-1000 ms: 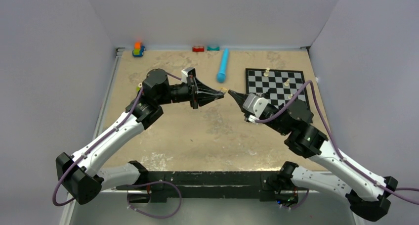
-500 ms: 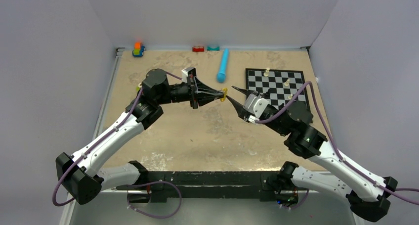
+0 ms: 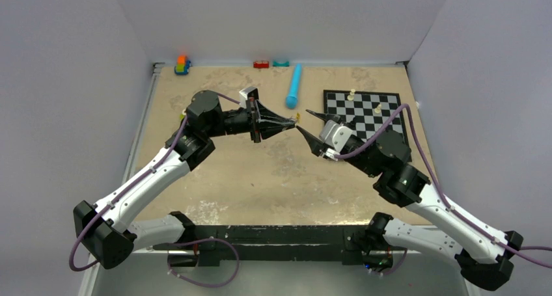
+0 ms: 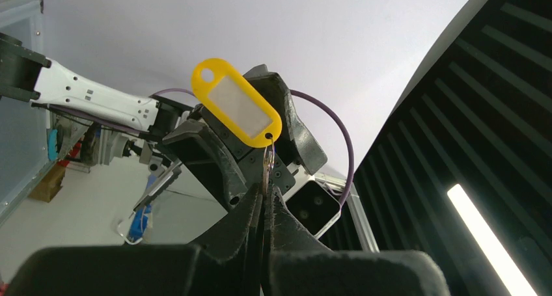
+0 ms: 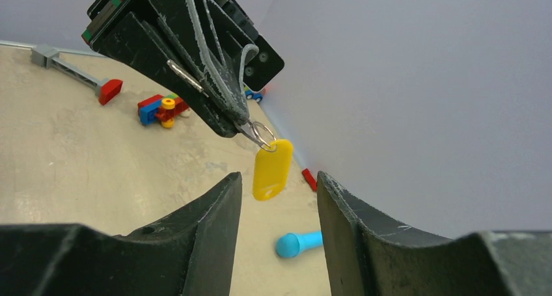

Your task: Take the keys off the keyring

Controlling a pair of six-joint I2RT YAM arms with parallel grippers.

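The keyring (image 5: 263,134) is hanging from the tips of my left fingers (image 5: 221,107), which are pinching shut on its metal. The yellow tag (image 5: 271,170) is dangling below it. The keys I cannot make out; they may be hidden in the pinch. My right fingers (image 5: 209,213) are standing apart and holding nothing, with the tag just ahead of their gap. If I close on the tag instead of a key, I am risking tugging the ring out of that thin pinch and dropping it onto the surface (image 5: 78,153). Both arms are reaching inward, raised, with their tips nearly meeting.
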